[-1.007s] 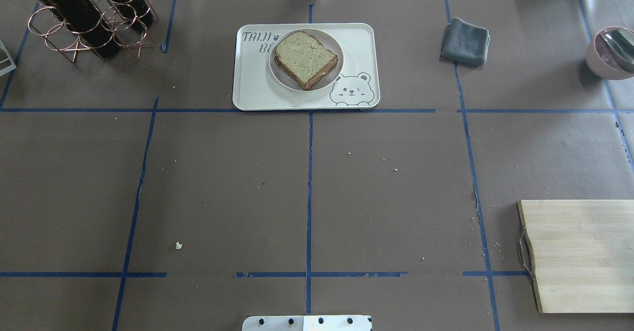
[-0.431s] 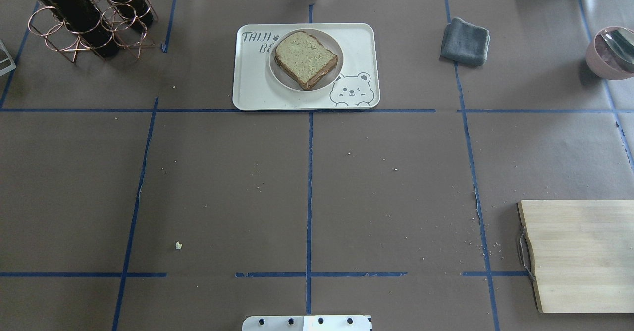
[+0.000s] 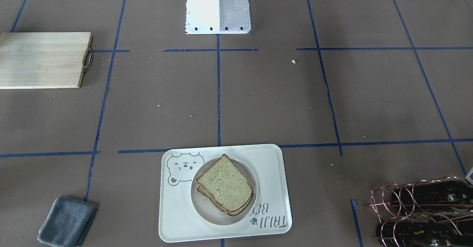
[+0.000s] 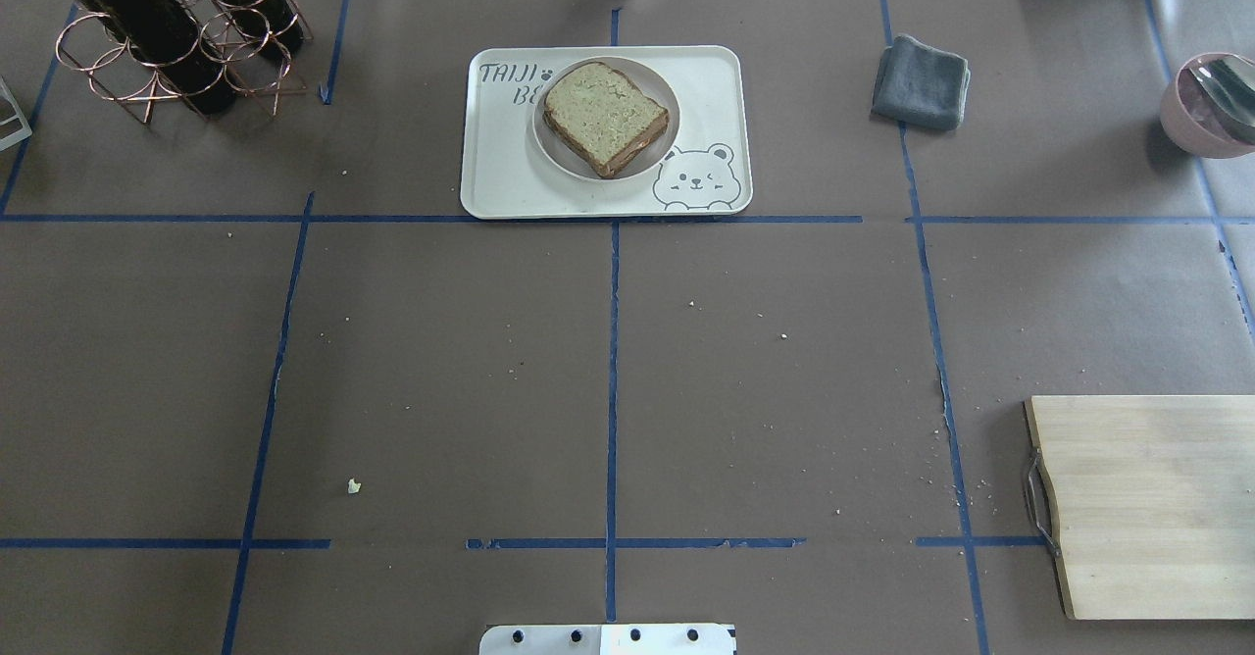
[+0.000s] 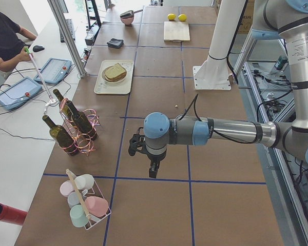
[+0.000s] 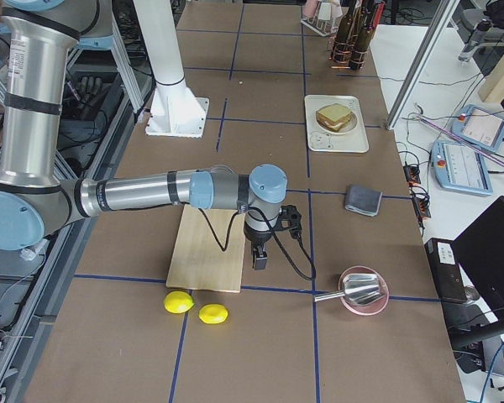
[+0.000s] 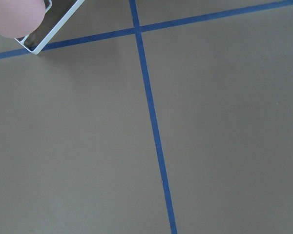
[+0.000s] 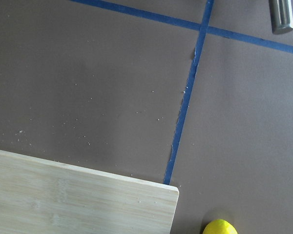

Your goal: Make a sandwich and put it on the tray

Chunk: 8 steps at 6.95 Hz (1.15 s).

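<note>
The sandwich [image 4: 605, 116] is two stacked bread slices with dark crust, lying on a small round white plate [image 4: 551, 148] on the cream tray [image 4: 500, 176] at the table's far middle. No filling shows between the slices; the egg itself is hidden. The sandwich [image 3: 224, 186] and the tray [image 3: 173, 217] also show in the front view. My left gripper [image 5: 153, 173] hangs over bare table far from the tray, near the bottle rack. My right gripper [image 6: 259, 262] hangs by the cutting board's edge. I cannot tell whether either is open or shut.
A wooden cutting board [image 4: 1147, 503] lies at the near right, with two lemons [image 6: 197, 308] beside it. A grey cloth [image 4: 922, 81], a pink bowl with a metal utensil [image 4: 1206, 106], a wire rack of wine bottles [image 4: 167, 32] and a cup rack [image 5: 84, 205] stand around the edges.
</note>
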Tool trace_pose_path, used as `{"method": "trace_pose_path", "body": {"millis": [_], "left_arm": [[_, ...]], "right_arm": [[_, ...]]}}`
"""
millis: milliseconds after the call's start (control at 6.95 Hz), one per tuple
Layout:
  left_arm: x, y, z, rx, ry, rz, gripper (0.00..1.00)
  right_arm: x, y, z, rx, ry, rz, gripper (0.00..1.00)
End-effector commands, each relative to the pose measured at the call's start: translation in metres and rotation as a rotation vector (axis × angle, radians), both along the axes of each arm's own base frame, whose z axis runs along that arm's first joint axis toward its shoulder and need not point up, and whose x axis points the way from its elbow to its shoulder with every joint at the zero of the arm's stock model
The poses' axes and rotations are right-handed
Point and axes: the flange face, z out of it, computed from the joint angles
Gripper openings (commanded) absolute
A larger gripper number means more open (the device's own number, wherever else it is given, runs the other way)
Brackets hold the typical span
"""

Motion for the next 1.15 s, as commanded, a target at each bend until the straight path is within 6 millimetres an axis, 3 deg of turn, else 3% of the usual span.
{"method": "trace_pose_path", "body": {"millis": [0,431,1007], "left_arm": [[0.0000,-0.0075,-0.0011,0.007,-0.001,0.000,1.00],[-0.0044,-0.0019,-0.0002,-0.113,-0.012,-0.010,1.00],[-0.0048,-0.0058,0.0021,-0.109,0.001,-0.014,1.00]], "right_arm": [[-0.0022,-0.0013,-0.0016,-0.030,-0.023,0.030,1.00],[-0.0024,-0.0012,0.0005,-0.039,-0.024,0.035,1.00],[-0.0021,-0.0005,0.0029,-0.049,-0.019,0.042,1.00]]}}
